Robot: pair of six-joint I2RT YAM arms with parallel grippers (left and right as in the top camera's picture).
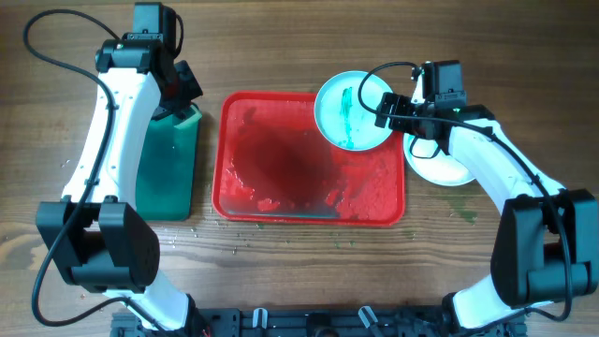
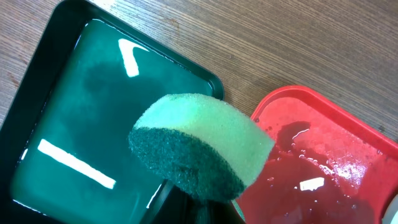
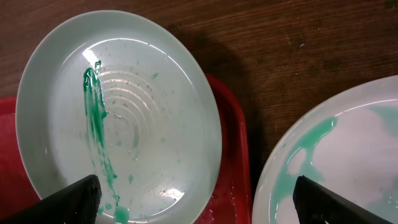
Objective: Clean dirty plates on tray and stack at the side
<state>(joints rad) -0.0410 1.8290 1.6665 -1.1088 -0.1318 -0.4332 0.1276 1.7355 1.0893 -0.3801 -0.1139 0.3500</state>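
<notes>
Plate (image 1: 353, 110) over tray (image 1: 281, 201) corner, sponge (image 2: 199, 146) well apart

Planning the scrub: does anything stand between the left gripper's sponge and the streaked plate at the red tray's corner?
Nothing visible. Between the green foam sponge in the left gripper and the round pale teal-streaked plate lies only the wet red plastic tray, with nothing else on it.

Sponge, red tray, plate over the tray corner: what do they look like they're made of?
The sponge looks like soft foam, pale green with a dark green scouring layer, porous and matte. The red tray is likely plastic: glossy, wet, moulded rounded rim. The plate could be glazed ceramic or melamine, can't tell; it is smooth and shiny with concentric rings.
</notes>
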